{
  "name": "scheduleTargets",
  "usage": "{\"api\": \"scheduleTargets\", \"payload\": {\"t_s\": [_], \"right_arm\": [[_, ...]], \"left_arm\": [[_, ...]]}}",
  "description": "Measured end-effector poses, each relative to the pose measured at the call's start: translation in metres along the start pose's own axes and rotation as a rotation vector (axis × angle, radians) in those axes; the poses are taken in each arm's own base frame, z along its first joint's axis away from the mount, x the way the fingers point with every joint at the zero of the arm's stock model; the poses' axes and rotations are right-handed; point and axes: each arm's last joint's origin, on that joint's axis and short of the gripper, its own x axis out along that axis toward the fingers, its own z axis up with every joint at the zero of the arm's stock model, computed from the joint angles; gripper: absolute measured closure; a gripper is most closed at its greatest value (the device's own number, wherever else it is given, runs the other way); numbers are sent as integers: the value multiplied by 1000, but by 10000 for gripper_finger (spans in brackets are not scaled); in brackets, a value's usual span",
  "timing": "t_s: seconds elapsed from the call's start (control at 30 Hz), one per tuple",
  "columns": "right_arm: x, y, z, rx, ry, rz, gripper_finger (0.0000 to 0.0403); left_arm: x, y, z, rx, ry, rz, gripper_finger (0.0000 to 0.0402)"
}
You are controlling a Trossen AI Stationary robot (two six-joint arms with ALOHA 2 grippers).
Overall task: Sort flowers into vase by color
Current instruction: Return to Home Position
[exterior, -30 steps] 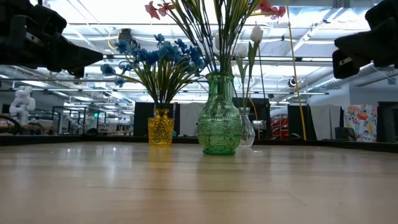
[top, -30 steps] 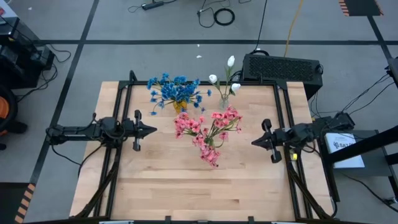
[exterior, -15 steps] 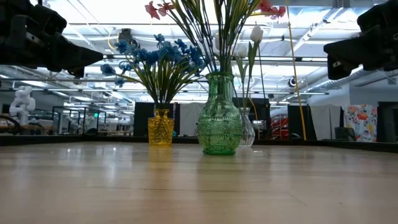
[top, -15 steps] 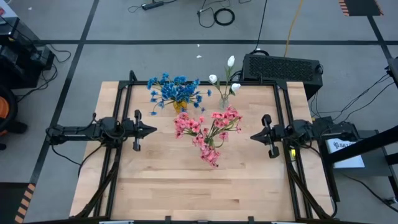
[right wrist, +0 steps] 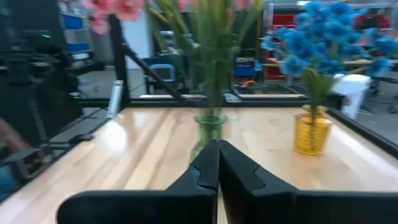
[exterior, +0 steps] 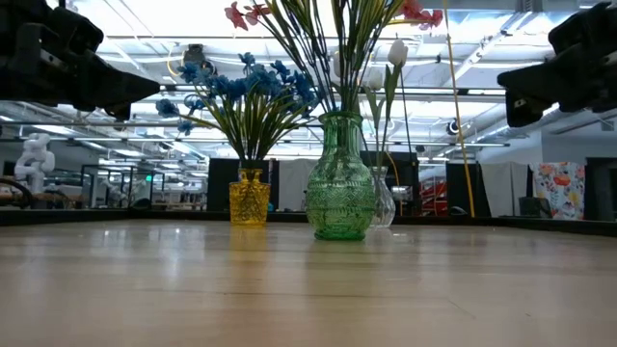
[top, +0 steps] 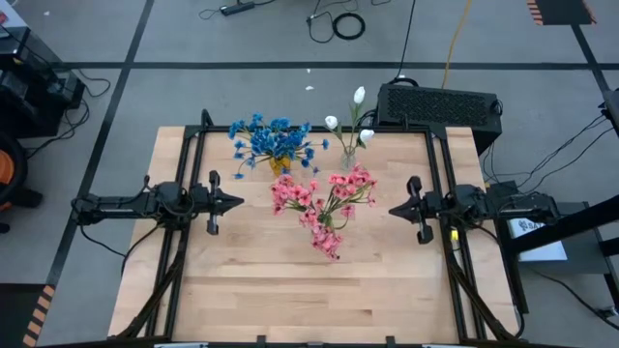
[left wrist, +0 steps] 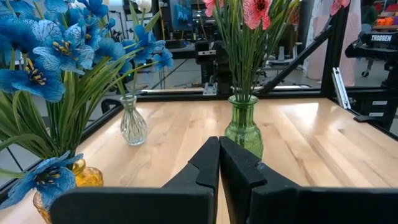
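Three vases stand on the far half of the wooden table. A yellow vase (exterior: pixel 250 198) holds the blue flowers (top: pixel 274 141), a green vase (exterior: pixel 339 188) holds the pink flowers (top: pixel 324 205), and a small clear vase (exterior: pixel 383 204) holds the white buds (top: pixel 350 121). My left gripper (top: pixel 240 202) hangs shut and level over the table's left side, pointing at the green vase (left wrist: pixel 244 127). My right gripper (top: pixel 392 211) hangs shut and level over the right side, also pointing at the green vase (right wrist: pixel 208 127). Both are well clear of the vases.
A black box (top: pixel 440 104) sits beyond the table's far right corner. Black frame rails (top: pixel 184 164) run along the table's left and right sides. Bare wood (top: pixel 309 290) spreads across the near half of the table.
My right arm has swung a little toward the far edge, so its gripper now points straight toward the table's left. It has stayed shut. The vases and flowers stand as before.
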Motion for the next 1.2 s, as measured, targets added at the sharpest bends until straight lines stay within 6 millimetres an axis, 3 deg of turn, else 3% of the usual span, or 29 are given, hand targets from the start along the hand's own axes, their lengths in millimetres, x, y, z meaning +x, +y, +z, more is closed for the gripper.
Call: {"api": "scheduleTargets", "payload": {"t_s": [1.2], "right_arm": [[0,1,0,47,-2,24,403]], "left_arm": [[0,0,0,0,0,0,384]]}}
